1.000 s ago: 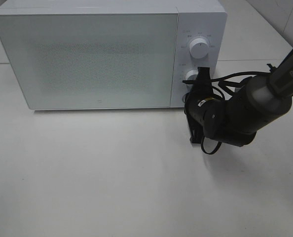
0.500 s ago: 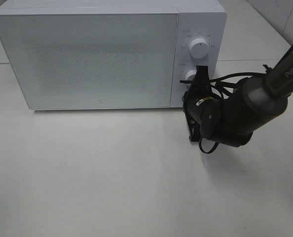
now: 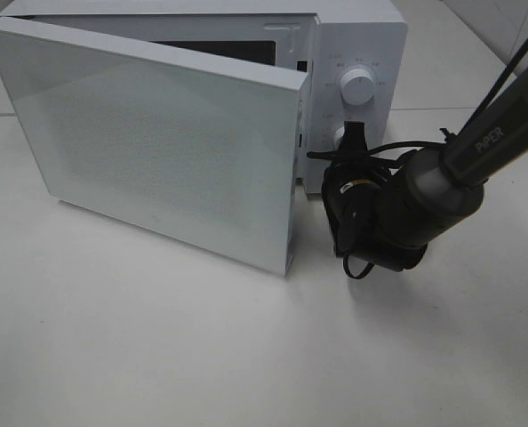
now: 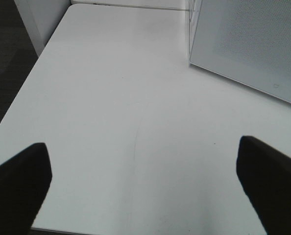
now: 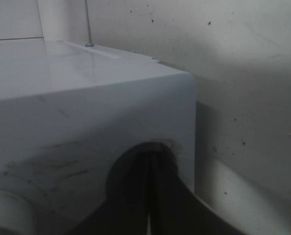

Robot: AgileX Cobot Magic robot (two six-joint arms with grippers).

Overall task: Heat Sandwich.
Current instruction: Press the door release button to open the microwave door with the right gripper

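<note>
The white microwave [image 3: 362,40] stands at the back of the table. Its door [image 3: 157,142] stands swung part-way open, and a dark strip of the inside [image 3: 220,46] shows above it. The sandwich is not in view. My right gripper [image 3: 352,135] is shut, its tips against the control panel by the lower knob [image 3: 340,135]. In the right wrist view the shut fingertips [image 5: 149,196] sit in a round recess [image 5: 135,156] of the panel. My left gripper [image 4: 145,186] is open and empty over bare table; the door [image 4: 253,44] lies ahead of it.
The upper knob [image 3: 359,88] sits above the lower one. The right arm [image 3: 424,200] and its cables reach in from the right. The white table [image 3: 202,338] spreads in front; its left edge [image 4: 18,93] drops to dark floor.
The microwave door was closed and has now swung open toward the front left. The right gripper stays at the panel, shifted slightly left.
</note>
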